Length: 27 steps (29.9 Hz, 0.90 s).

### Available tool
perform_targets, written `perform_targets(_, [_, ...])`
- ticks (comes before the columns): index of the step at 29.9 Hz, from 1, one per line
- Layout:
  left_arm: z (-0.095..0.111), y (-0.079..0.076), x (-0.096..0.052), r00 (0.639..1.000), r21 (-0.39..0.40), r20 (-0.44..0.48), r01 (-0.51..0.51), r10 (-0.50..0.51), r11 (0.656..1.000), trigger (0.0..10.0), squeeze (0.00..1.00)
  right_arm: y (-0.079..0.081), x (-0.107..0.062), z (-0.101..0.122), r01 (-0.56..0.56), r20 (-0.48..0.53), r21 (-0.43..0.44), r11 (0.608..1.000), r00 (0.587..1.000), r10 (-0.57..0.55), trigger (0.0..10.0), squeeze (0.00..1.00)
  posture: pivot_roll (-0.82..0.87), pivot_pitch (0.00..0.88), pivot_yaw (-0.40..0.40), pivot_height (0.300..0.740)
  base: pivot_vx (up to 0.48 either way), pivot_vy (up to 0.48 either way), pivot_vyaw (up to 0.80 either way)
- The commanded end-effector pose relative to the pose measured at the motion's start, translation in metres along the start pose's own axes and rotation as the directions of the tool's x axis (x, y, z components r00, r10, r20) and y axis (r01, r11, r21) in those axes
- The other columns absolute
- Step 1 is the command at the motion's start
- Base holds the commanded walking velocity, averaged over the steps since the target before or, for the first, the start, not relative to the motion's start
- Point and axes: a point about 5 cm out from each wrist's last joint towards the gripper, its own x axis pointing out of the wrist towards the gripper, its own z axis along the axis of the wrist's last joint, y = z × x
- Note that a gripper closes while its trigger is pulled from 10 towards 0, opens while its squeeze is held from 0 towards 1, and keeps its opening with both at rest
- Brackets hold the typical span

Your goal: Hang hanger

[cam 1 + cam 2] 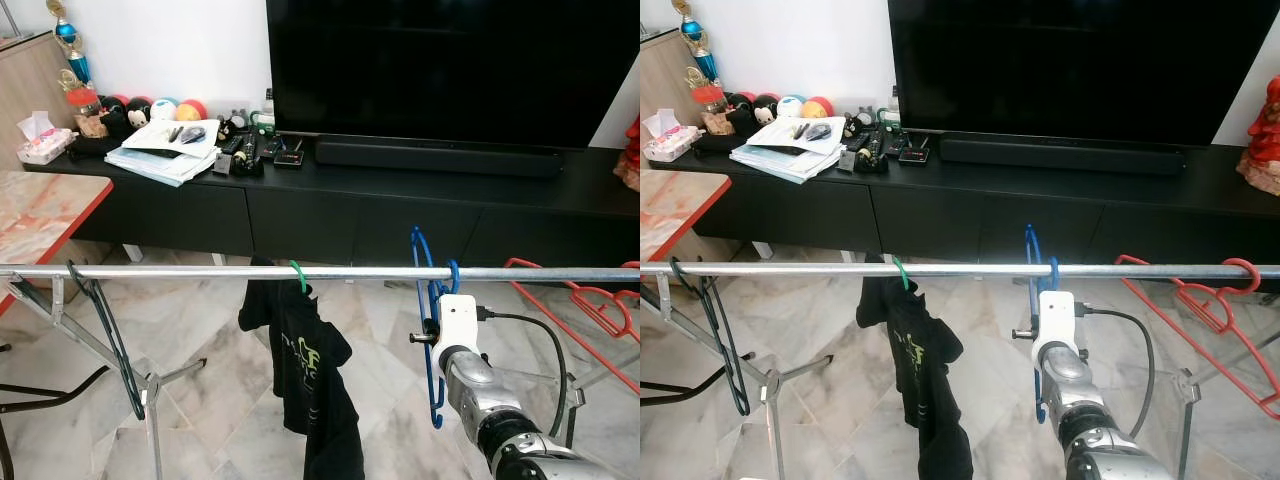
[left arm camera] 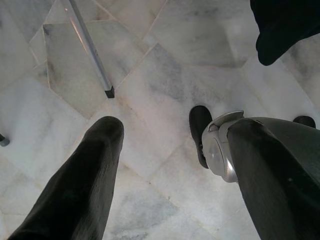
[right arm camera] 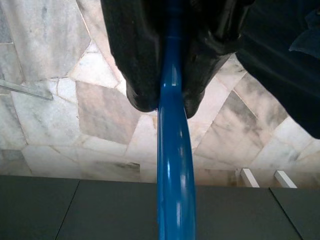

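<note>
Your right gripper jaws pinch blue hanger; its hook already over rail just above jaws. Long axis vertical. Left gripper spread, idle.

A black T-shirt on a green hanger hangs left of the claw; a black hanger hangs further left, red hangers to its right. Beyond it, a television, soundbar and papers sit on a black cabinet
</note>
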Motion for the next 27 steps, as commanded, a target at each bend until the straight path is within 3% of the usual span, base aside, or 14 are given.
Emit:
perform_targets(1, [-0.007,-0.001,-0.001,0.999,0.014,-0.034,0.011,-0.01,1.0,10.0,0.0,0.0,0.0,-0.002,-0.003,-0.026,0.014,1.0,1.0,0.003,10.0,0.0,0.04,0.054,0.022,0.74,0.0,0.0,0.0])
perform_targets(2, [-0.007,-0.001,-0.001,0.999,0.014,-0.035,0.011,-0.011,1.0,10.0,0.0,0.0,0.0,-0.003,-0.002,-0.027,0.018,1.0,1.0,0.003,10.0,0.0,0.04,0.055,0.023,0.74,0.0,0.0,0.0])
perform_targets(3, [-0.007,-0.001,-0.002,0.999,0.013,-0.037,0.012,-0.011,1.0,10.0,0.0,0.0,0.0,-0.004,0.002,-0.023,0.033,0.999,1.0,-0.002,10.0,0.85,0.04,0.057,0.024,0.74,0.0,0.0,0.0])
perform_targets(4, [-0.008,-0.001,-0.002,0.999,0.013,-0.039,0.012,-0.012,1.0,10.0,0.0,0.0,0.0,-0.004,0.007,-0.013,0.039,0.999,1.0,-0.006,10.0,0.9,0.04,0.058,0.024,0.74,0.0,0.0,0.0])
perform_targets(10, [-0.011,-0.001,-0.003,0.999,0.013,-0.047,0.011,-0.011,1.0,10.0,0.0,-0.001,-0.001,-0.003,0.025,0.028,0.035,0.999,0.999,-0.026,10.0,0.85,0.03,0.065,0.024,0.74,0.0,0.0,0.0])
perform_targets(18, [-0.015,-0.003,-0.004,0.998,0.011,-0.055,0.012,-0.011,1.0,10.0,0.0,0.001,-0.002,-0.005,0.015,0.056,0.032,0.999,0.998,-0.017,10.0,0.88,0.02,0.075,0.023,0.74,0.0,0.0,0.0])
perform_targets(22, [-0.016,-0.006,-0.004,0.998,0.012,-0.057,0.015,-0.015,1.0,10.0,0.0,-0.001,-0.004,0.002,0.029,0.123,0.033,0.999,0.992,-0.033,10.0,0.85,0.02,0.075,0.023,0.74,0.0,0.0,0.0])
perform_targets(23, [-0.016,-0.006,-0.004,0.998,0.012,-0.057,0.015,-0.015,1.0,10.0,0.0,-0.002,-0.004,0.004,0.029,0.145,0.03,0.999,0.989,-0.033,10.0,0.79,0.02,0.079,0.021,0.74,0.0,0.0,0.0])
perform_targets(26, [-0.017,-0.007,-0.004,0.998,0.011,-0.059,0.016,-0.015,1.0,10.0,0.0,-0.004,-0.007,0.009,0.038,0.223,0.032,0.999,0.974,-0.045,10.0,0.05,0.02,0.079,0.02,0.74,0.0,0.0,0.0])
perform_targets(27, [-0.017,-0.007,-0.004,0.998,0.011,-0.059,0.016,-0.015,1.0,10.0,0.0,-0.005,-0.008,0.008,0.043,0.228,0.035,0.998,0.972,-0.05,10.0,0.0,0.02,0.081,0.021,0.74,0.0,0.0,0.0])
